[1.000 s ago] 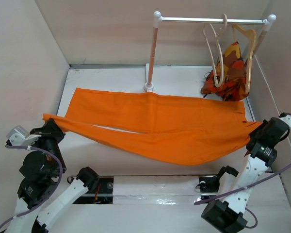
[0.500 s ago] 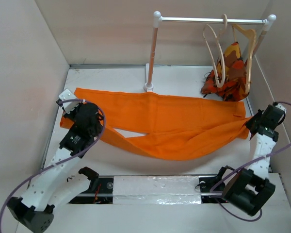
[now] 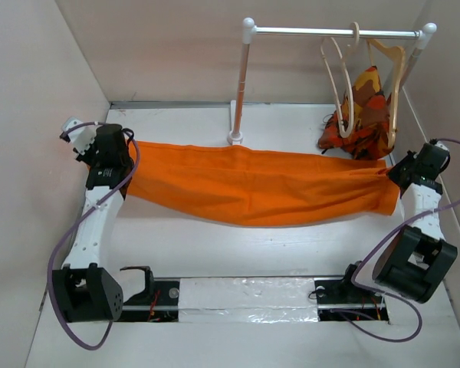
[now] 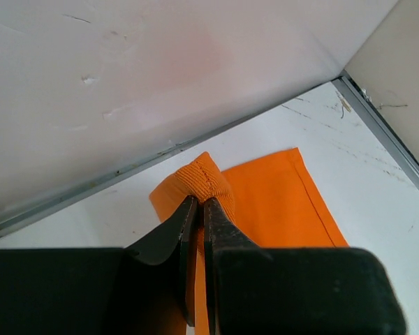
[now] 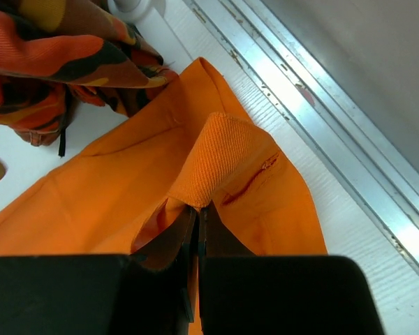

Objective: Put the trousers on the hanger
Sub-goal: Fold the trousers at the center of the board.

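The bright-orange trousers point(image 3: 253, 188) lie folded lengthwise across the table, one leg over the other. My left gripper point(image 3: 116, 157) is shut on their left end, pinching a fold of cloth point(image 4: 206, 180) near the left wall. My right gripper point(image 3: 395, 175) is shut on their right end, pinching a fold point(image 5: 216, 160) near the right wall. The pale cream hanger point(image 3: 339, 73) hangs by its hook on the rail at the back right, well apart from both grippers.
A clothes rail point(image 3: 333, 32) on a pink post point(image 3: 239, 92) stands at the back. A darker tan wooden hanger point(image 3: 391, 69) hangs there with a patterned orange, red and brown garment point(image 3: 364, 115), also in the right wrist view point(image 5: 63, 56). Walls close in on both sides.
Both grippers carried the near trouser leg back over the far leg. The left arm swung from the front left to the back left; the right moved further back. The trousers now lie folded.
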{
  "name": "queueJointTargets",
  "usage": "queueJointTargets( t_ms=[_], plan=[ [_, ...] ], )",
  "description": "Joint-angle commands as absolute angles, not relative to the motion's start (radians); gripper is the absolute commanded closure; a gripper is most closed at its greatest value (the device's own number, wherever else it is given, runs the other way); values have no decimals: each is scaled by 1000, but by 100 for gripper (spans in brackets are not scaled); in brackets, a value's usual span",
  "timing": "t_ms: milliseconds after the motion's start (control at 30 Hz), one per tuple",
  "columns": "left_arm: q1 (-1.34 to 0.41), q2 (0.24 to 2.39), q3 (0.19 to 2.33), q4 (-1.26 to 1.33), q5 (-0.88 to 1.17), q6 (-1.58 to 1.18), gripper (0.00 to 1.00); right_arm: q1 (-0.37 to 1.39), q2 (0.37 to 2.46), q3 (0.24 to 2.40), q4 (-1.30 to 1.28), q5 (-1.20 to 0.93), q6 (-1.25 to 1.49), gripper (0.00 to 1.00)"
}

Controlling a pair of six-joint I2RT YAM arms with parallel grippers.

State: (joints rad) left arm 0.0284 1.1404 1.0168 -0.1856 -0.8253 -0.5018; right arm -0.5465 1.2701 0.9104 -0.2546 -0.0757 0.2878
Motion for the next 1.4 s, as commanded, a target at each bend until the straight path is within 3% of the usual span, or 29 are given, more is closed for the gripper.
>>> queueJointTargets(
  t_ms=[0,300,800,1033,1100,1133,1167,1200,1233,1333,1367],
  plan=[
    [40,1176,1094,-176,-833,-535,100,-520,1327,992,-103,-71,328,100],
    [99,1310,1186,-153,-836,-517,100,-457,1523,1184,-106,-18,330,100],
    [140,1658,1368,-112,-798,-480,100,-422,1784,1322,-17,-41,353,100],
    [140,1796,1450,-75,-787,-440,98,-403,1856,1355,11,-51,354,93],
    [140,1830,1474,-101,-762,-440,89,-425,1848,1332,26,-122,351,84],
    [140,1839,1479,-101,-755,-452,70,-439,1839,1313,61,-150,351,75],
    [140,1839,1474,-88,-723,-431,59,-439,1813,1293,83,-194,354,63],
    [140,1838,1476,-98,-698,-436,54,-439,1796,1273,104,-208,357,43],
    [140,1833,1474,-100,-696,-448,47,-449,1778,1235,118,-218,362,34],
    [140,1758,1431,-77,-647,-448,46,-449,1677,1165,142,-232,365,15],
    [140,1738,1396,-75,-643,-454,46,-449,1648,1101,156,-241,368,13]
  ],
)
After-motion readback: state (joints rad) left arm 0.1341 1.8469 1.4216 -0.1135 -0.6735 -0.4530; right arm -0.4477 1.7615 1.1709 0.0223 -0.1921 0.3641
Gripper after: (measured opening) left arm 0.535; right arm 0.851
